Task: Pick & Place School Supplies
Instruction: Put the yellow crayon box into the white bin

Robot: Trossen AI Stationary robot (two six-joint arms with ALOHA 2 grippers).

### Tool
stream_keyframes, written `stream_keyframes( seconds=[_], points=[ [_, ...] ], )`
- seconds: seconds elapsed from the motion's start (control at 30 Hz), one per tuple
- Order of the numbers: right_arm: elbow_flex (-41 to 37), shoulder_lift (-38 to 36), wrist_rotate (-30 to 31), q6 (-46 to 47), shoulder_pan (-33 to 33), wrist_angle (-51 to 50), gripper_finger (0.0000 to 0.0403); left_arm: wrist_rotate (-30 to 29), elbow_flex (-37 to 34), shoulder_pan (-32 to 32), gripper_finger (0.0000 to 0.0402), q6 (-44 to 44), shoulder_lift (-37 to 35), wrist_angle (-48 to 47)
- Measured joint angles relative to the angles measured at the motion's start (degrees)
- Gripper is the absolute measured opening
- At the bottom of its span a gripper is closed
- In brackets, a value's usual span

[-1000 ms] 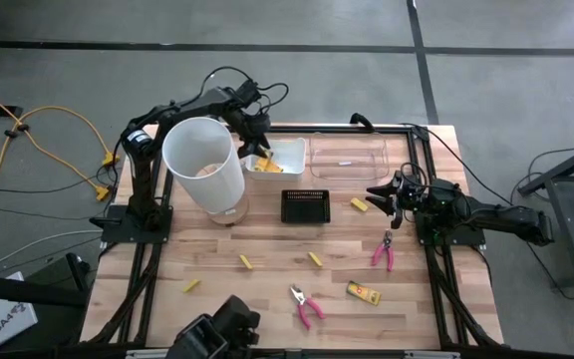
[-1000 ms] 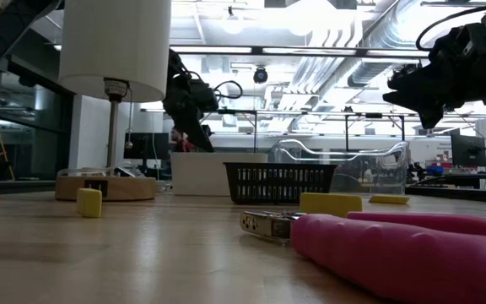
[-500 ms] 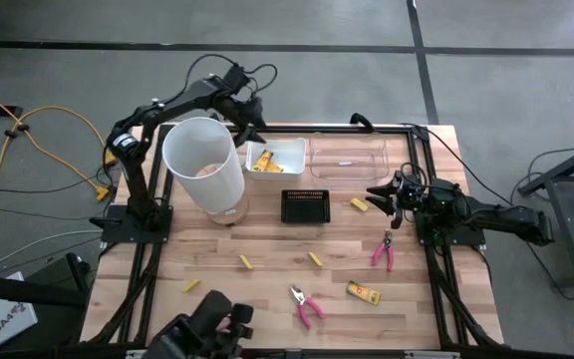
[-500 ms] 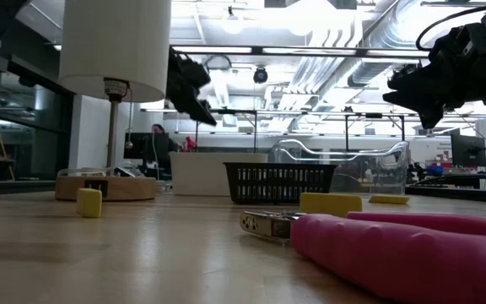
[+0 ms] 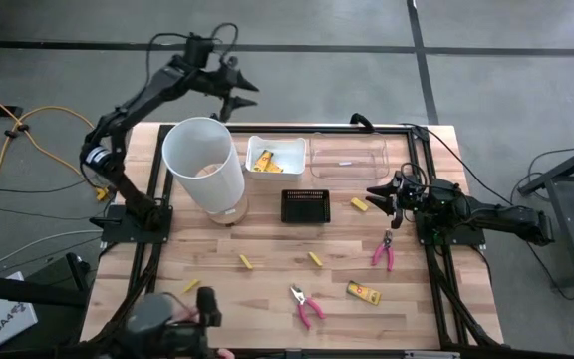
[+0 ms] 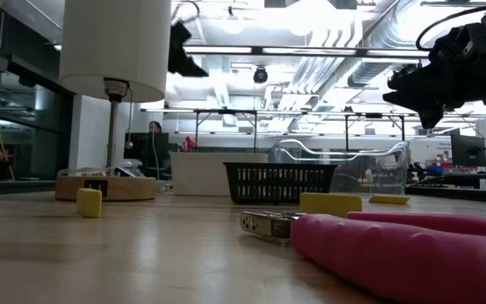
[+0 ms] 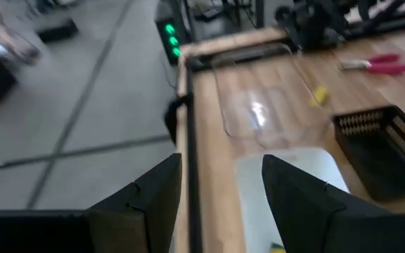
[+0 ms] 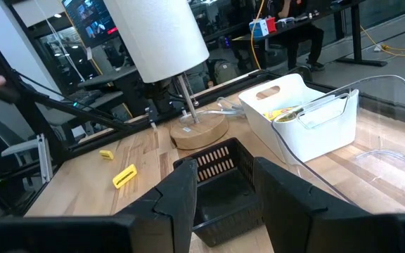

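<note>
Your left pincer (image 5: 235,97) hangs high off the desk (image 5: 267,299), out past the far edge behind the white bin (image 5: 275,158), fingers (image 7: 297,200) apart w/ nothing between them; your right pincer (image 5: 379,195) hovers just right of the black tray (image 5: 305,205), fingers (image 8: 180,193) apart & empty too.

Landmark = black tray, mid-desk:
- white bin just behind it toward the far edge, w/ yellow packets (image 5: 262,162) lying inside;
- clear bin (image 5: 347,158) behind-right of the tray, beside the white bin;
- tall white cylinder (image 5: 204,168) on its wooden base to the tray's left;
- small yellow block (image 5: 359,204) just right of the tray, near the right pincer;
- one pink-handled tool (image 5: 384,251) right & toward the near edge from the tray;
- second pink-handled tool (image 5: 306,304) well nearer the front edge, roughly straight out from the tray;
- printed yellow packet (image 5: 364,292) beside that second tool, on its right;
- yellow blocks (image 5: 315,259) & (image 5: 246,262) nearer than the tray; one more (image 5: 191,285) far out front-left.

All these loose supplies lie flat on the desk, apart from one another & untouched by either pincer.
</note>
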Motion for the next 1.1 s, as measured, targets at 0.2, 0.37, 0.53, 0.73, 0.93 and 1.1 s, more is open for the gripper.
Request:
stream_keyframes(
  seconds=[0.2,0.37,0.53,0.73,0.93,1.1],
  points=[
    [0.01,-0.02,0.00,-0.01,-0.02,0.02,0.0133,0.17,0.00,0.17,0.0193,-1.91,-5.40,3.72],
    [0.02,-0.02,0.00,0.00,0.00,0.00,0.0133,-0.13,0.00,0.17,0.0193,-3.56,-9.05,6.67],
    [0.01,-0.01,0.00,-0.01,0.00,0.01,0.0133,-0.67,0.00,0.17,0.0193,-5.97,-12.33,12.05],
    [0.02,-0.02,0.02,-0.02,0.00,0.02,0.0133,-0.63,0.00,0.17,0.0193,-7.90,-15.71,18.12],
    [0.00,-0.01,0.01,-0.02,-0.01,0.00,0.0133,-0.27,0.02,0.17,0.0193,-10.66,-18.47,21.76],
    [0.00,0.00,0.00,-0.02,0.00,0.02,0.0133,0.46,0.02,0.17,0.0193,-12.32,-20.77,23.27]
  ],
)
